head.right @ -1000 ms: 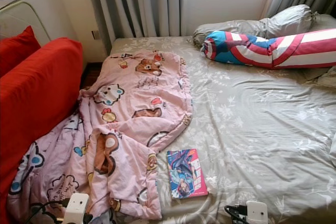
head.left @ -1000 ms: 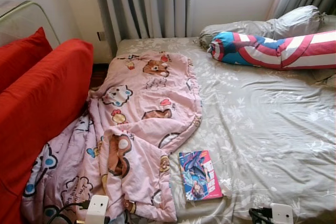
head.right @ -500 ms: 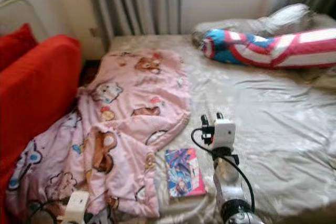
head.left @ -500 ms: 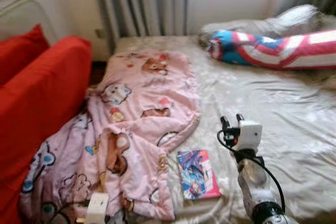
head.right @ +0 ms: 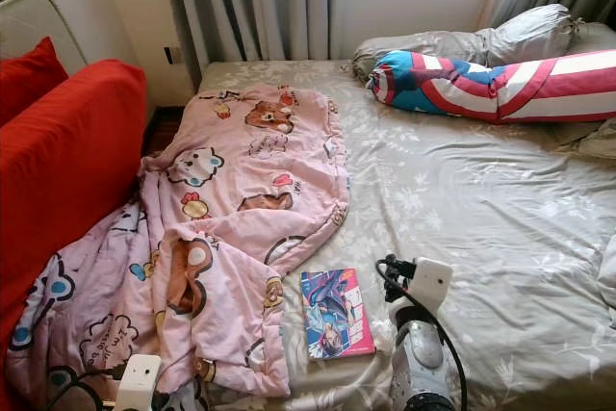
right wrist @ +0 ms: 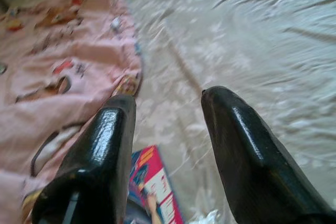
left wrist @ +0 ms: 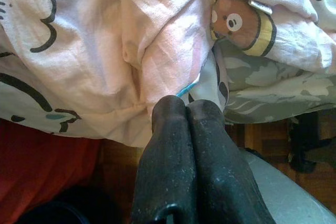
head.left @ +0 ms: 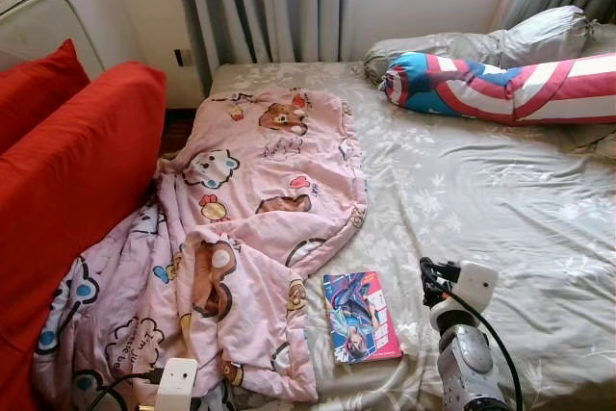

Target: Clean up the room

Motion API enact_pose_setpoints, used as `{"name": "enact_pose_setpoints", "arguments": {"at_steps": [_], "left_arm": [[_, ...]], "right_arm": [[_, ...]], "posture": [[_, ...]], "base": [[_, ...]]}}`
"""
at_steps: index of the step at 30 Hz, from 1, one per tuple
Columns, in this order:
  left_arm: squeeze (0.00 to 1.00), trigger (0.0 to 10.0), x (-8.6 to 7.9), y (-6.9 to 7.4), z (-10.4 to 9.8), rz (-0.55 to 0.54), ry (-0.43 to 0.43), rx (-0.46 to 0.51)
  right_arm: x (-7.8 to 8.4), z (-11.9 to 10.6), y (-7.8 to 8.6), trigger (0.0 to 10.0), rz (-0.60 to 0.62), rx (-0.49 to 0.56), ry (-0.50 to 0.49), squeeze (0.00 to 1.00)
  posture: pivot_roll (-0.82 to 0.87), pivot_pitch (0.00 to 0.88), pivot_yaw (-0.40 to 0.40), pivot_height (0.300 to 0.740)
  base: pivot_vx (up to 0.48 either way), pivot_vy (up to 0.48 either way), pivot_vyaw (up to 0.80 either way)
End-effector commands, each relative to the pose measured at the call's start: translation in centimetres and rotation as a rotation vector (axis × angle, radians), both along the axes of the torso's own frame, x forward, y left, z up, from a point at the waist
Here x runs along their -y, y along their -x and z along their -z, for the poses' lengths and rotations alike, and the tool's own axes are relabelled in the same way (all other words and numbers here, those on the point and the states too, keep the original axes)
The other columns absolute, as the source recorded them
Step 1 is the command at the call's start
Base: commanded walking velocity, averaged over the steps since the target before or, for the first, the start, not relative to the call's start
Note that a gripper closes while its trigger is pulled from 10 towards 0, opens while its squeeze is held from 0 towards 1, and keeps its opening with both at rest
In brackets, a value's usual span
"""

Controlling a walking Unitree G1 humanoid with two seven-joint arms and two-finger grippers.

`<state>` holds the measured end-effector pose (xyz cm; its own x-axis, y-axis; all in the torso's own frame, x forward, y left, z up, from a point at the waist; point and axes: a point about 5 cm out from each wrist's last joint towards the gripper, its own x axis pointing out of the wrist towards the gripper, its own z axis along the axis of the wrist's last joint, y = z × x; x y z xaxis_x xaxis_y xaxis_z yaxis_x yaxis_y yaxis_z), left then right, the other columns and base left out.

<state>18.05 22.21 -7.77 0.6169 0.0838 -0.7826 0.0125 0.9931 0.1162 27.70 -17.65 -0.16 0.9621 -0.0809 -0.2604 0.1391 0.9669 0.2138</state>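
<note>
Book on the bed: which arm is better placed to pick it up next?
Right. The right gripper is open just beside the book; the left gripper is shut, low by the pink blanket.

Book [right wrist: 152, 192]: I see the whole of it on the bed, left of my right pincer [right wrist: 168, 156].
Right wrist view: blurred, so the blanket [right wrist: 58, 72] prints won't resolve.
Bolster [head.left: 510, 89]: far end cut off.
Red sofa [head.left: 67, 180]: cropped at the edge.

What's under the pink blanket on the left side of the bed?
The pink cartoon blanket lies on the grey floral bedsheet, its lower end spilling off against the red sofa. Anything beneath its folds is hidden.
</note>
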Motion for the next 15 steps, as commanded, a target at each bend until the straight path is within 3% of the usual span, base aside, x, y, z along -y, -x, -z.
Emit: {"name": "enact_pose_setpoints", "arguments": {"at_steps": [1,15], "left_arm": [[0.0,10.0,-0.18,0.23,0.08,-0.015,0.003,-0.008],[0.0,10.0,-0.17,0.13,0.05,-0.007,0.0,-0.012]], "right_arm": [[-0.51,0.55,0.14,10.0,-0.036,-0.05,-0.008,0.0],[-0.07,1.21,0.46,10.0,-0.053,-0.119,0.036,0.0]], "posture": [[-0.06,0.0,-0.003,0.74],[-0.07,0.0,-0.005,0.74]], "base": [[0.0,0.0,0.0],[0.0,0.0,0.0]]}}
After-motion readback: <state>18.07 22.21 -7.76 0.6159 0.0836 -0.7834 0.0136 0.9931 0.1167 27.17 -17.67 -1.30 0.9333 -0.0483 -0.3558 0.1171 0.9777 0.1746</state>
